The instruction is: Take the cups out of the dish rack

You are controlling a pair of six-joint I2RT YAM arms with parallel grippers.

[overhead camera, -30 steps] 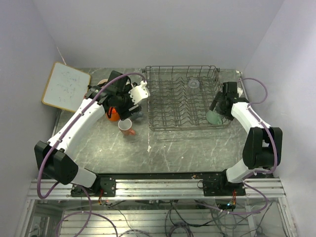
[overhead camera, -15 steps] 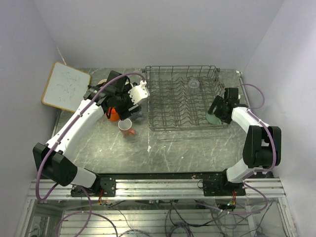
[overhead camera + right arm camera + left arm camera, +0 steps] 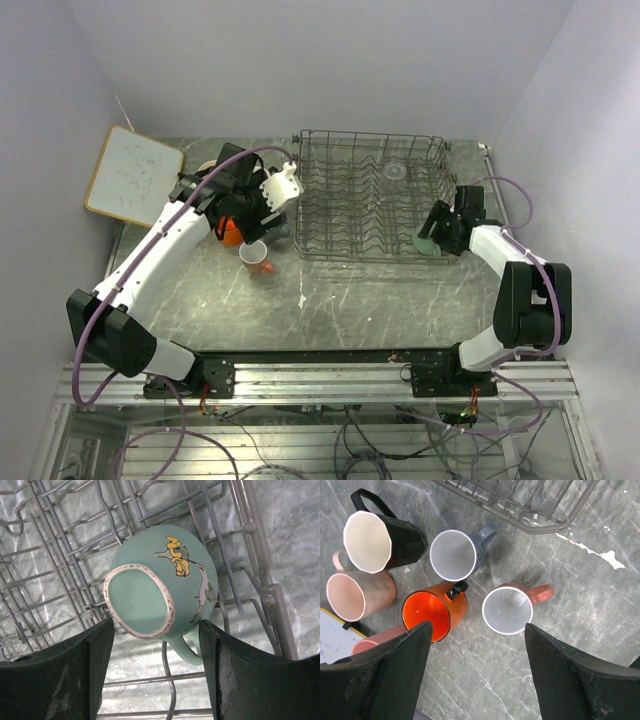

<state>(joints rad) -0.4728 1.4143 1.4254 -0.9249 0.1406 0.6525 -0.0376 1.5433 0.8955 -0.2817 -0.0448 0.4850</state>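
The dark wire dish rack (image 3: 345, 215) stands at the back middle. A clear glass (image 3: 396, 170) sits in its far part. A mint green cup (image 3: 165, 587) with a bird picture lies bottom-up in its near right corner (image 3: 428, 240). My right gripper (image 3: 157, 675) is open, with a finger on each side just short of that cup (image 3: 441, 230). My left gripper (image 3: 477, 675) is open and empty above cups on the table: black (image 3: 380, 537), grey-blue (image 3: 457, 554), salmon (image 3: 512, 607), orange (image 3: 432, 611), pale pink (image 3: 357, 594) and a pink tumbler (image 3: 372, 642).
A wood-framed whiteboard (image 3: 133, 175) lies at the far left, next to the group of cups. The rack's near left corner (image 3: 530, 515) is close to the grey-blue cup. White scuffs (image 3: 302, 298) mark the grey table in front of the rack.
My right wrist has moved slightly down and toward the near left while staying at the mint cup, and the rack has shifted slightly. The left arm has not moved.
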